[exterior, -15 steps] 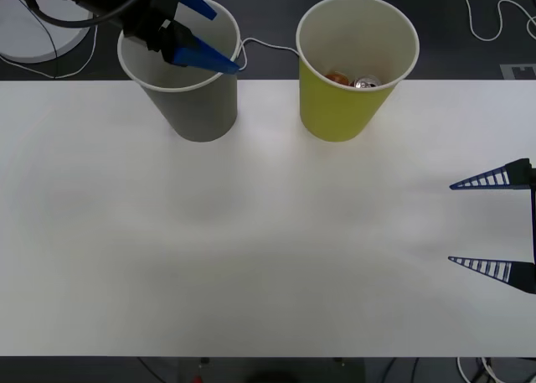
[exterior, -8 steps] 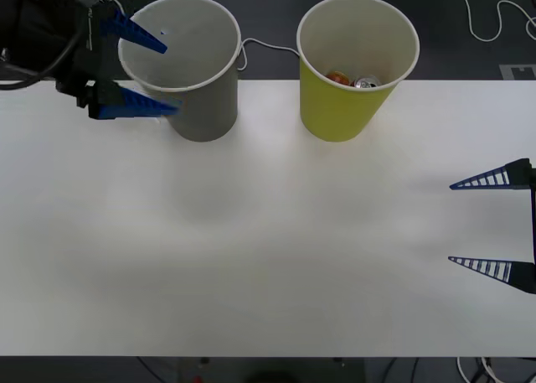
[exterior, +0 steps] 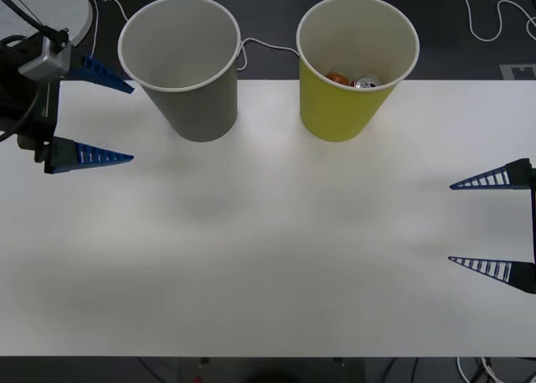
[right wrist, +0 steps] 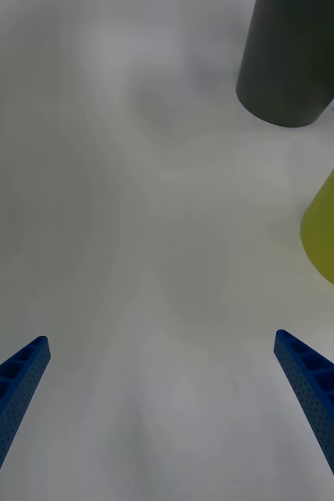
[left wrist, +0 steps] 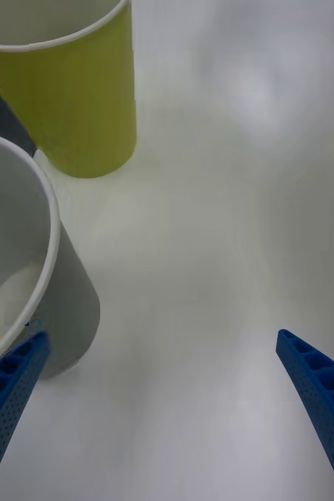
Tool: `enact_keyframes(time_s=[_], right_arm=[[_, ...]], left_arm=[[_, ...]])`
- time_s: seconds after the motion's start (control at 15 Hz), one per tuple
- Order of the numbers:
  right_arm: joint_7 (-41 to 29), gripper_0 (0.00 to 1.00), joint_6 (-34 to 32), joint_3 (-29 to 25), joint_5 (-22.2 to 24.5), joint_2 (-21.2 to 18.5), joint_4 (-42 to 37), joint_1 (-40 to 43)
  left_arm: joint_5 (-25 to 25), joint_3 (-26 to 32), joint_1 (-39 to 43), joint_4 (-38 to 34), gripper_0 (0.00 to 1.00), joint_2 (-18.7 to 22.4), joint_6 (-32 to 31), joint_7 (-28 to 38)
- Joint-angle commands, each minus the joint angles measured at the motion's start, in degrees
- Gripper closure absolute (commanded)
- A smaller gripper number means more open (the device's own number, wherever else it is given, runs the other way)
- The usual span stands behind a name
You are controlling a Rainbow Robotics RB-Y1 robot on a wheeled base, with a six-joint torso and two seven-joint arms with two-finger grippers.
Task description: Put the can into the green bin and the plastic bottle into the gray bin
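White tabletop [exterior: 268,257] runs under me, with dark floor and a trailing cable beyond its far edge. At that far edge stand 2 bins side by side: the gray bin [exterior: 186,64] toward my left and the green bin [exterior: 352,64] beside it. The can [exterior: 365,83] lies inside the green bin, its silver top showing next to something orange I cannot identify. My left claw [exterior: 105,119] hangs just left of the gray bin, fingers spread wide and holding nothing. From my left wrist, a bit of blue shows at the gray bin's outer wall, by my fingertip; I cannot tell if it is the bottle. My right claw [exterior: 490,224] waits at the table's right edge, also spread and bare. I judge both drops done, so the step is parking: pull my left arm away from the gray wall without clipping it.
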Motion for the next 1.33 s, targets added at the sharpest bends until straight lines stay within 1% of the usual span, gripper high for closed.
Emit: enact_keyframes(time_s=[0.07,0.47,0.6,0.87,1.2,1.33], right_arm=[[0.0,0.0,0.0,0.0,0.0,0.0,0.0,0.0],[0.0,0.0,0.0,0.0,0.0,0.0,0.0,0.0],[0.0,0.0,0.0,0.0,0.0,0.0,0.0,0.0],[0.0,0.0,0.0,0.0,0.0,0.0,0.0,0.0],[0.0,0.0,0.0,0.0,0.0,0.0,0.0,0.0],[0.0,0.0,0.0,0.0,0.0,0.0,0.0,0.0]], left_arm=[[0.7,3.7,4.4,0.0,0.0,0.2,0.0,-6.4],[1.6,8.1,11.4,0.0,0.0,0.2,0.0,-15.3],[1.9,9.3,13.2,0.0,0.0,0.2,0.0,-16.7],[2.2,10.0,16.7,0.0,0.0,0.7,0.0,-23.0],[2.0,10.0,17.5,0.0,0.0,2.8,0.0,-22.9],[2.1,9.0,18.0,0.0,0.0,3.7,0.0,-22.9]])
